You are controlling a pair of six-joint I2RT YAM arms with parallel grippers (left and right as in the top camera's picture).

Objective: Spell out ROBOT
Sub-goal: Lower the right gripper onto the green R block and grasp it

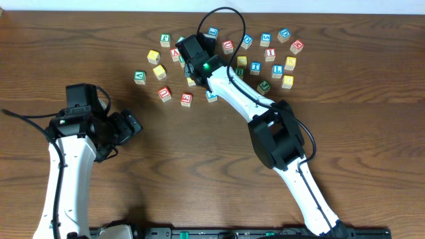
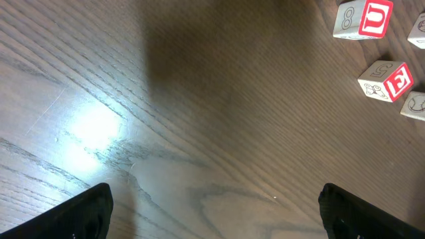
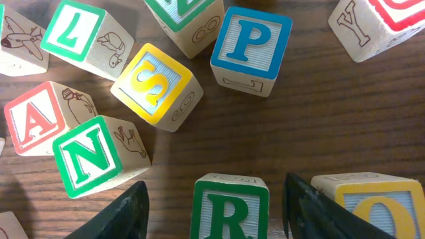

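Note:
Many lettered wooden blocks (image 1: 229,53) lie scattered at the far middle of the table. My right gripper (image 3: 219,212) is open, its fingers on either side of a green R block (image 3: 230,207), not touching it. A yellow O block (image 3: 382,202) sits just right of the right finger. In the overhead view the right gripper (image 1: 192,56) hovers over the left part of the cluster. My left gripper (image 2: 212,212) is open and empty over bare wood, left of the blocks (image 1: 126,126).
Around the R block lie a green N (image 3: 89,156), red A (image 3: 33,119), yellow S (image 3: 156,86), blue P (image 3: 252,43) and green L (image 3: 76,33). The left wrist view shows a red U block (image 2: 365,18) and red E block (image 2: 388,81) at upper right.

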